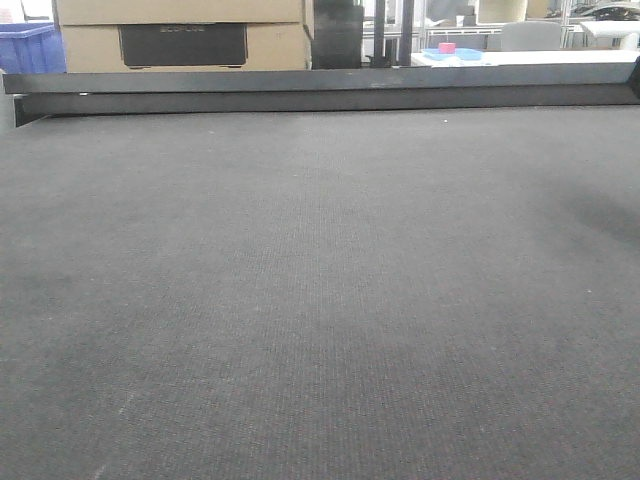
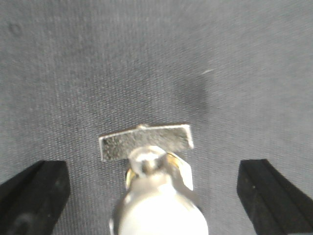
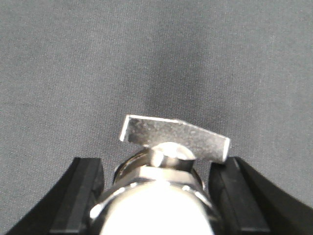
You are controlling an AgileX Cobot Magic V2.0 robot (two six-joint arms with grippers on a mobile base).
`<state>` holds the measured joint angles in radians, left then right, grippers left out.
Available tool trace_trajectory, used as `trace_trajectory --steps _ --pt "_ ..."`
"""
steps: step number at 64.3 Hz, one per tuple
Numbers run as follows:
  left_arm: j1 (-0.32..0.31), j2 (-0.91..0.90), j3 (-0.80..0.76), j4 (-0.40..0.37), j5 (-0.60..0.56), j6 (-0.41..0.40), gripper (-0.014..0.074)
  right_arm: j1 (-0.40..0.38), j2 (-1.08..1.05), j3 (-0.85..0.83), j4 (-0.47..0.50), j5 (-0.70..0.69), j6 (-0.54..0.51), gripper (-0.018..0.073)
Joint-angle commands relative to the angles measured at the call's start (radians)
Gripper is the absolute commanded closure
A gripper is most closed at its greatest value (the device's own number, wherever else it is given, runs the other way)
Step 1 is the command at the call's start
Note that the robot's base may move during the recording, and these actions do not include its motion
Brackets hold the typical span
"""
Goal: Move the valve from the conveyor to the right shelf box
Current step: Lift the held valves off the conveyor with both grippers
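Seen in the right wrist view: the valve (image 3: 161,178), silvery, just over or on the dark belt of the conveyor (image 1: 320,300), between the two black pads (image 3: 85,191) of the right pincer (image 3: 160,169). Narrowed closely on the round body, both pads against its flanks, so apparently pinching it. Not possible to tell whether lifted from the belt or resting on it. On top, a flat handle plate (image 3: 176,134), slightly tilted, one end reaching over the right-hand pad. No edge of the conveyor visible in this view. No valve visible in the front view either, up to the black rail (image 1: 320,90) at the far edge. Therefore impossible to place against edges or corners.

In the left wrist view: the left pincer (image 2: 154,169) spread wide, touching nothing, with a similar fitting (image 2: 156,196) about centred between its pads and apart from both. Cannot tell whether the same piece or a second one.

Judged for handling: solid metal, so stiff, probably rather heavy for so small a thing. Smooth and shiny, therefore likely slippery under the pads. Not fragile. Best to hold on the thick round body, not on the thin plate, likely to turn or slide. Off-centre grip likely to let it swing, so firm closing and slow carrying toward the shelf box advisable.
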<state>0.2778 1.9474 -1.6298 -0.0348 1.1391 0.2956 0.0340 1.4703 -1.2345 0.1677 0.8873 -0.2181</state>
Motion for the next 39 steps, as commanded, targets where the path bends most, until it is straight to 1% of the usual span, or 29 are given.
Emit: trace_trajectory --steps 1,10,14,17,19,21,28,29,35,39 --pt "0.005 0.011 -0.012 -0.01 -0.004 0.001 -0.0002 0.0 -0.02 -0.002 0.004 -0.035 -0.009 0.0712" --pt "0.005 0.012 -0.009 -0.01 -0.004 -0.001 0.0006 0.0 -0.02 -0.002 0.004 -0.035 -0.009 0.0712" --pt "0.005 0.012 -0.009 -0.01 -0.003 -0.001 0.0041 0.0 -0.02 -0.002 0.004 -0.037 -0.009 0.0712" --pt "0.005 0.012 -0.009 -0.01 -0.001 -0.014 0.0085 0.0 -0.02 -0.002 0.004 -0.037 -0.009 0.0712" --pt "0.005 0.012 -0.009 -0.01 0.004 -0.018 0.0125 0.0 -0.02 -0.002 0.004 -0.037 -0.009 0.0712" --pt "0.005 0.012 -0.009 -0.01 0.008 -0.018 0.0188 0.0 -0.02 -0.002 0.004 -0.037 -0.009 0.0712" --pt "0.005 0.012 -0.009 -0.01 0.037 -0.018 0.0432 0.0 -0.02 -0.002 0.004 -0.039 -0.009 0.0712" --pt "0.005 0.012 -0.009 -0.01 0.04 -0.018 0.0485 0.0 -0.02 -0.002 0.004 -0.039 -0.009 0.0712" --pt "0.005 0.012 -0.009 -0.01 0.057 -0.018 0.0699 0.0 -0.02 -0.002 0.004 -0.047 -0.009 0.0712" --pt "0.005 0.005 -0.016 -0.023 0.081 -0.021 0.0708 0.0 -0.02 -0.002 0.004 -0.053 -0.009 0.0712"
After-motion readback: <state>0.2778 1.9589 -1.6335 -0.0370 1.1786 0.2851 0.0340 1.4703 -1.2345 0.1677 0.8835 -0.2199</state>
